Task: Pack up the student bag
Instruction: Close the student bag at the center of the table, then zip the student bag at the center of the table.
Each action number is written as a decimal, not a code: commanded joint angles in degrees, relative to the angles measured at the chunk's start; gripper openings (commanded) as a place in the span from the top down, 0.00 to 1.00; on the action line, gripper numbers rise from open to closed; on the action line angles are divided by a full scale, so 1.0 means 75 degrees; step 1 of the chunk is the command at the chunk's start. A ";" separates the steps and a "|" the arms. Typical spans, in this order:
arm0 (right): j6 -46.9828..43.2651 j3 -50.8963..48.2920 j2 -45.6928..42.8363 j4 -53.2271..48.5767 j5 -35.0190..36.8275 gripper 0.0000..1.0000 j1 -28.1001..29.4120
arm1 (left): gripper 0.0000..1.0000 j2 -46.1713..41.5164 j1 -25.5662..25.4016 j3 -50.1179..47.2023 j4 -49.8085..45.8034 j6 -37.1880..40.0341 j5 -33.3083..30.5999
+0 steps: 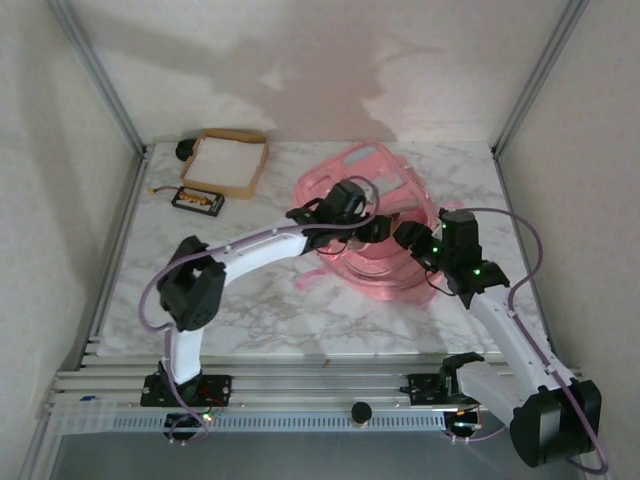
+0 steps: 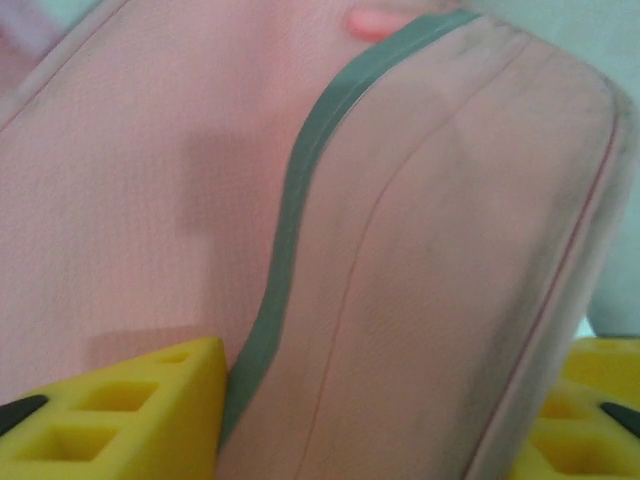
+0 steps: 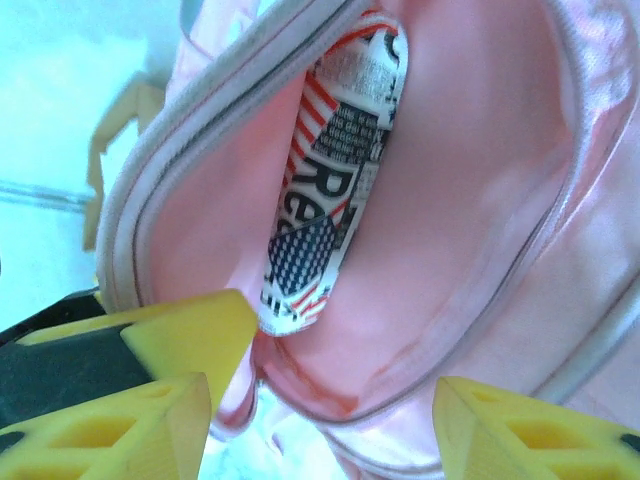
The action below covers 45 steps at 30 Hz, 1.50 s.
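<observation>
Between left tool (image 1: 372,228) and right tool (image 1: 405,238), student bag (image 1: 380,272), pocket (image 3: 450,200) gaping

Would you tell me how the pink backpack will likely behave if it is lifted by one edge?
Probably floppy: the pink backpack lies slumped and its fabric folds softly. Likely fairly light: the open pocket holds one flat printed item.

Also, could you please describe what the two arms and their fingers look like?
Both arms have white links and black joint housings: the left arm and the right arm. A thin mauve cable loops along each. Small green lights glow on the right wrist. The left fingers and right fingers are yellow, with a hollow, ribbed lattice.
</observation>
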 commanded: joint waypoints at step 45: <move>0.5603 0.3774 0.5938 -0.1746 0.5557 0.57 0.4615 | 0.37 -0.3642 0.2855 -0.4923 0.2749 -0.1587 0.0489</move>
